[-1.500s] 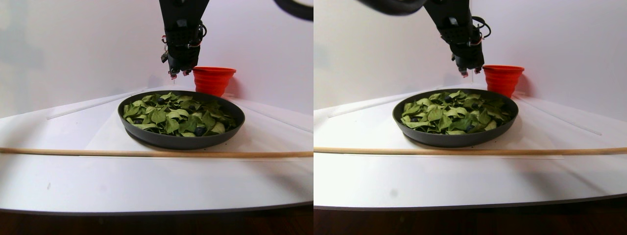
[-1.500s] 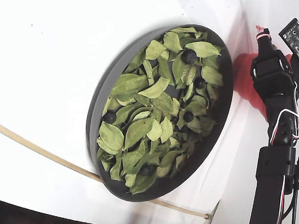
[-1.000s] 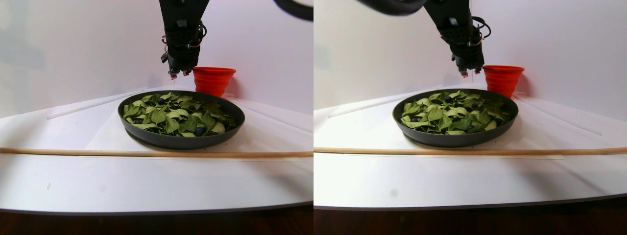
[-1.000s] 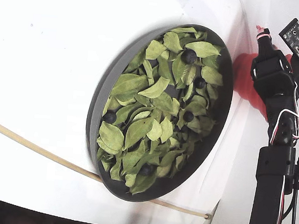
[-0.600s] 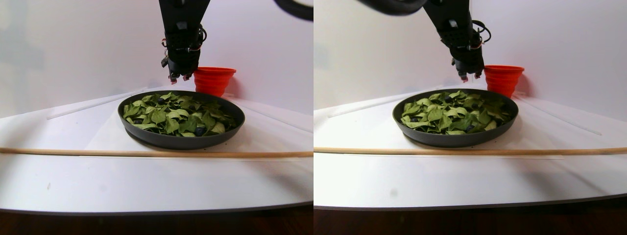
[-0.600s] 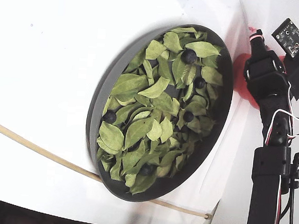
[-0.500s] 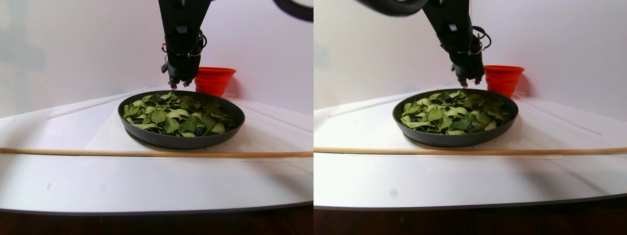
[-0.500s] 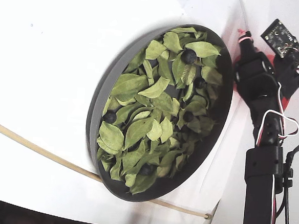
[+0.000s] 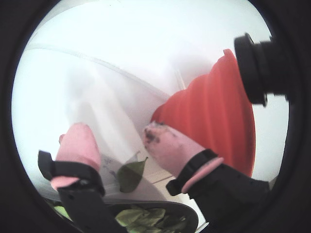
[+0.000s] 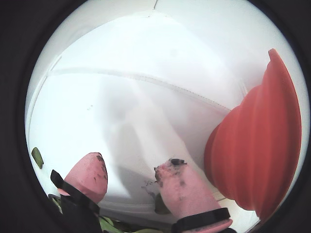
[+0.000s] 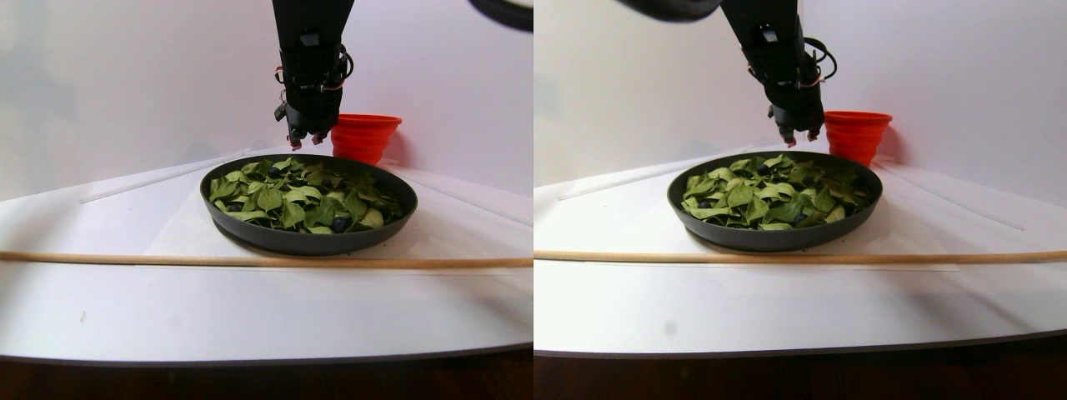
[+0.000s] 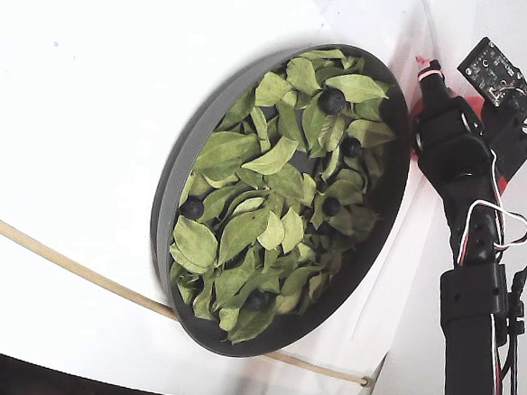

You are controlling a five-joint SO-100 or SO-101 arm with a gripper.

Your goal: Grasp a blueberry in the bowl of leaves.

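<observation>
While the white table [image 11: 125,308] spreads out wide, the large round dark grey bowl [image 12: 177,169] sits on it, heaped with small oval green leaves [image 12: 243,232], and the ribbed red cup [image 11: 365,137] stands just behind its far rim in the stereo pair view. Over that far rim, right by the cup, hangs the black arm with its pink-tipped gripper [image 9: 119,138], fingers spread apart and nothing between them, in both wrist views! Only one stray leaf [image 9: 130,175] and bare table lie under the tips; the heap shows only at the bottom edge of the picture. So the dark round blueberries sit back toward the bowl's middle from the gripper. In the fixed view the nearest blueberry [image 12: 332,100] sits among the leaves just inside the rim beside the gripper, others deeper in. My call: the gripper must pull back over the leaves and drop.
</observation>
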